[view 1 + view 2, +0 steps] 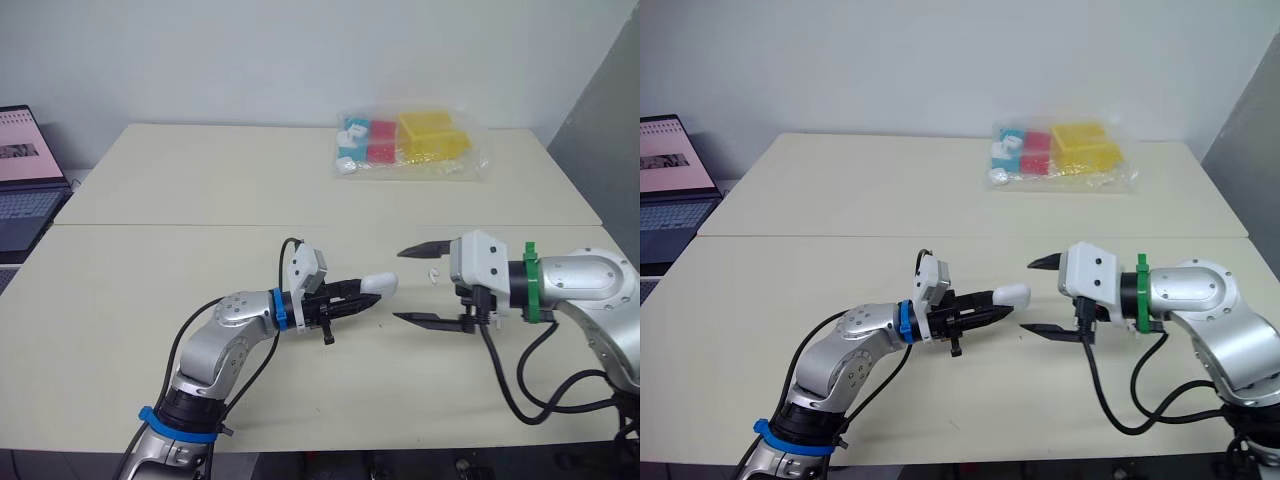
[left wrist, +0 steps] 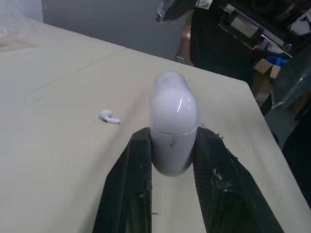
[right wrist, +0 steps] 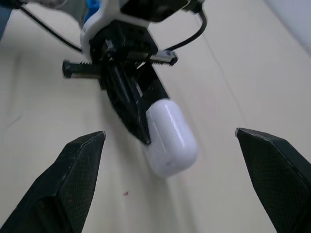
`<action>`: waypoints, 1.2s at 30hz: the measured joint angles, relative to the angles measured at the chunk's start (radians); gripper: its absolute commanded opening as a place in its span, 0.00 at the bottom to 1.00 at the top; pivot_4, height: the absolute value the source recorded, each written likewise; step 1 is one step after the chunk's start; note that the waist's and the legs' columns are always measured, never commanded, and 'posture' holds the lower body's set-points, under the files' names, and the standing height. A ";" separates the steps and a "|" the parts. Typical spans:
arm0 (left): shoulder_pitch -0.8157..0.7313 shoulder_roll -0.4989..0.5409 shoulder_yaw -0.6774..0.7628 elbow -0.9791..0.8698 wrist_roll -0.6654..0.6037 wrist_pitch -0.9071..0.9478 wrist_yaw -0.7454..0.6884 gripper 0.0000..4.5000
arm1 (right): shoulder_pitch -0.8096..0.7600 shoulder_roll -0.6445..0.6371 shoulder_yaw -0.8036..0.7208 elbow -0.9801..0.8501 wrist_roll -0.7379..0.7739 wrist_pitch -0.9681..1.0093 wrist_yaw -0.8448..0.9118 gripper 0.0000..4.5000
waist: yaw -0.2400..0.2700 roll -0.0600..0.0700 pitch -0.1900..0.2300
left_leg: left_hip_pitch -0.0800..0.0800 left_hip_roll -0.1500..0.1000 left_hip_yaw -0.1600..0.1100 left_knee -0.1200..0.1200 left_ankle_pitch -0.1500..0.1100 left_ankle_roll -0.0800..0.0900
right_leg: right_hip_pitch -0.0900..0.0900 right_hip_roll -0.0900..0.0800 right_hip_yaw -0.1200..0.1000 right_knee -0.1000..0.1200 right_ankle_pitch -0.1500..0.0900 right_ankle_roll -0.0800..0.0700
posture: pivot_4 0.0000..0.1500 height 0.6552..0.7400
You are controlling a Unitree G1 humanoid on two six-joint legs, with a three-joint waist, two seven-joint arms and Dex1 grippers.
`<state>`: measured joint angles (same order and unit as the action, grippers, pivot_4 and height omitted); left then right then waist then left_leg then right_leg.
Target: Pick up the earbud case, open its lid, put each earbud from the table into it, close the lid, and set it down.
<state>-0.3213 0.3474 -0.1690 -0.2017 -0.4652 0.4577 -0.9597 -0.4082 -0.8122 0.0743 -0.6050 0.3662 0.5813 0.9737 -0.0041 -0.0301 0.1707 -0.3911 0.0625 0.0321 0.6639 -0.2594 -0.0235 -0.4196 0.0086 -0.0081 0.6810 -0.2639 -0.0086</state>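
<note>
Table: left gripper clamps earbud case; right gripper spread wide.

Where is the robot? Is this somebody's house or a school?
Most likely a lab or office workroom, not a house. Two plain cream tables stand pushed together before a bare wall, an open laptop sits at the robot's left, and a clear bag of coloured blocks lies at the back.

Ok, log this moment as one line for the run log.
left gripper shut on case, lid closed | right gripper open, facing case, not touching | one earbud on table
</note>
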 measured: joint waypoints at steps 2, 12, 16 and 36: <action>0.000 0.001 -0.003 0.000 0.000 -0.012 -0.015 0.18 | -0.005 0.010 0.026 0.005 -0.031 -0.010 -0.024 1.00 | 0.001 0.000 0.000 | 0.000 0.000 0.000 0.000 0.000 0.000 | 0.000 0.000 0.000 0.000 0.000 0.000 | 1.00 1.00; 0.003 0.049 -0.023 -0.003 0.017 -0.052 -0.059 0.18 | -0.063 0.027 0.077 0.120 -0.072 -0.072 -0.020 1.00 | 0.000 0.000 0.000 | -0.001 0.000 0.001 -0.001 0.000 0.000 | -0.001 0.001 0.000 -0.001 -0.001 -0.001 | 1.00 1.00; 0.023 0.052 -0.057 -0.016 0.021 -0.059 -0.080 0.18 | -0.094 0.031 0.071 0.142 -0.068 -0.063 -0.030 1.00 | 0.001 0.000 0.000 | -0.001 0.000 0.001 -0.001 0.000 0.000 | 0.000 0.001 0.000 -0.001 -0.001 -0.001 | 1.00 1.00; 0.089 0.072 -0.062 0.055 0.151 -0.251 -0.034 0.18 | 0.271 -0.131 -0.366 0.053 0.087 0.507 -0.286 1.00 | 0.003 0.000 0.000 | -0.001 0.000 0.001 -0.001 0.000 0.000 | -0.001 -0.001 0.001 -0.001 -0.001 -0.001 | 1.00 1.00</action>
<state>-0.2328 0.4196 -0.2310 -0.1467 -0.3140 0.2068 -0.9941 -0.1370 -0.9432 -0.2919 -0.5518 0.4527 1.0880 0.6873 -0.0016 -0.0299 0.1707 -0.3926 0.0628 0.0329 0.6627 -0.2595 -0.0233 -0.4206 0.0075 -0.0075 0.6799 -0.2645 -0.0095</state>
